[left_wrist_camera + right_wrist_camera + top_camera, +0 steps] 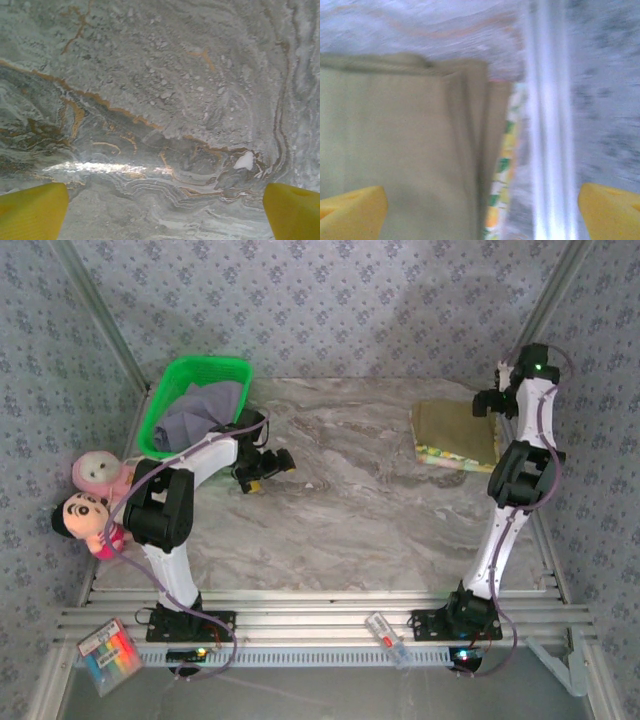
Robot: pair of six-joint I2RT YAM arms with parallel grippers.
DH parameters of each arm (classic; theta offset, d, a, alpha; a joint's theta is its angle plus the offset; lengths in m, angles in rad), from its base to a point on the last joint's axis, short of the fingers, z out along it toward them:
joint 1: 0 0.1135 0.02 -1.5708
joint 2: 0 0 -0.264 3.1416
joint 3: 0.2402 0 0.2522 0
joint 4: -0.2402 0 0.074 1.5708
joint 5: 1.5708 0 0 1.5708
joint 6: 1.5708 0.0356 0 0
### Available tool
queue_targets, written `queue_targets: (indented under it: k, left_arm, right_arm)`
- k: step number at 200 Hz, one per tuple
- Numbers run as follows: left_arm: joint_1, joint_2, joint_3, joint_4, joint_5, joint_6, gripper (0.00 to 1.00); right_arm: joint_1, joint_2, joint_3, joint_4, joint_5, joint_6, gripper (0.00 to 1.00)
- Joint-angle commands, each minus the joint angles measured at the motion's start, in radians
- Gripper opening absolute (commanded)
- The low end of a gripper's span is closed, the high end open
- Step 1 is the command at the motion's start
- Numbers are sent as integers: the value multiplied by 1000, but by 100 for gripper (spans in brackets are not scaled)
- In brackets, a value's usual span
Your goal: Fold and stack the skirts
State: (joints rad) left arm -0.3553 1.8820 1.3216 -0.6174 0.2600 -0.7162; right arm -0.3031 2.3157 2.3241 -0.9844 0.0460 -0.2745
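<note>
A folded olive-khaki skirt (455, 425) lies at the back right of the marble table, on top of a yellow-green floral skirt whose edge (440, 455) sticks out at the front. My right gripper (489, 401) hovers over the right side of this stack. In the right wrist view its yellow fingertips (352, 210) stand wide apart, open and empty, above the olive skirt (405, 145) and the floral edge (502, 170). A lavender-grey skirt (198, 408) lies crumpled in the green basket (160, 410). My left gripper (268, 472) is open over bare marble (165, 125), right of the basket.
Two plush dolls (92, 495) lie at the left table edge, below the basket. A metal frame post (547, 125) runs close beside the stack on the right. A coloured box (108, 652) and a small packet (386, 636) rest on the near rail.
</note>
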Motion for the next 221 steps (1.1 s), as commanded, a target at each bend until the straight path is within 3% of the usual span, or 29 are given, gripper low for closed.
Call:
queue_targets:
  k: [1, 9, 32, 57, 87, 124, 168, 202, 221]
  left_arm:
    - [1, -21, -5, -32, -21, 15, 100]
    - [3, -21, -3, -32, -20, 17, 100]
    - [4, -15, 9, -39, -19, 24, 100]
    - [6, -18, 10, -43, -21, 29, 100]
    - [13, -45, -5, -38, -22, 28, 100]
    - [30, -94, -17, -35, -46, 35, 100]
    - [65, -144, 2, -49, -55, 62, 100]
    - [109, -219, 54, -98, -88, 104, 100]
    - [151, -234, 100, -109, -115, 129, 100]
  right_arm:
    - [85, -106, -59, 76, 308, 91, 100]
    - [107, -122, -83, 75, 294, 100, 100]
    - [153, -144, -171, 60, 89, 101, 100]
    - [191, -88, -189, -9, 7, 34, 100]
    - [208, -36, -208, -101, -9, -66, 99]
    - [189, -55, -354, -70, 18, -149, 98]
    - [189, -78, -364, -88, 8, -226, 97]
    - [176, -136, -338, -87, -19, -208, 99]
    - [178, -238, -401, 41, -46, -171, 100]
